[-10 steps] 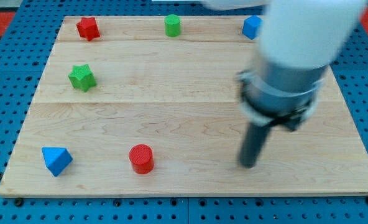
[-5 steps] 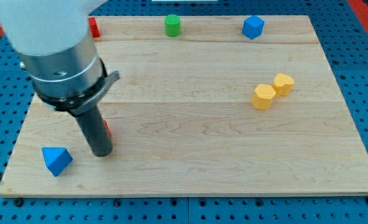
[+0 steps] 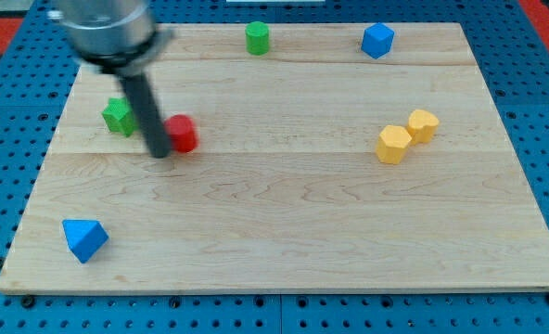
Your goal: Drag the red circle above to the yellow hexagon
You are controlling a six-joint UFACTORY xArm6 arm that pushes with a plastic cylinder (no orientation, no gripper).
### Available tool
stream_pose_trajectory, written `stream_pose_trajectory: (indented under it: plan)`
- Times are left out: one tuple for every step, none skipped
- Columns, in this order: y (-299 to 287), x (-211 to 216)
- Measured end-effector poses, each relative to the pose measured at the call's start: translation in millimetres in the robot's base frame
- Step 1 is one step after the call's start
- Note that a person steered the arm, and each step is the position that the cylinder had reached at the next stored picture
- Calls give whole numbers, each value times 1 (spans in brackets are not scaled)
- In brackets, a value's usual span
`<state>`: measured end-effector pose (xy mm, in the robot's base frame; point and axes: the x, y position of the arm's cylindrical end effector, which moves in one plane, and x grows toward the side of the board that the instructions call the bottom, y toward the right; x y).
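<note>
Wooden board [image 3: 284, 232] lay on blue pegboard. My tip [image 3: 159, 153] touched the red circle [image 3: 181, 134] on its left side, near the green star [image 3: 118, 116]. No pincer was fitted. Yellow hexagon [image 3: 393, 145] sat well apart at the view's right.

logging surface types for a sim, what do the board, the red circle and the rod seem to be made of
Board: light wood with a smooth finish, judging by the grain lines and plank seams. Red circle: a solid, evenly coloured matte piece, possibly painted wood or plastic; the look leaves it open. Rod: dark and matte, perhaps plastic or rubber; it is blurred, with my tip right beside the circle on the view's left.
</note>
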<state>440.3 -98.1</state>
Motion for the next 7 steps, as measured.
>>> stream_pose_trajectory:
  plan:
    - [122,-1]
    - [138,-1]
    - [48,0]
    - [-27,-14]
    - [-23,-38]
    - [42,-50]
    - [161,-49]
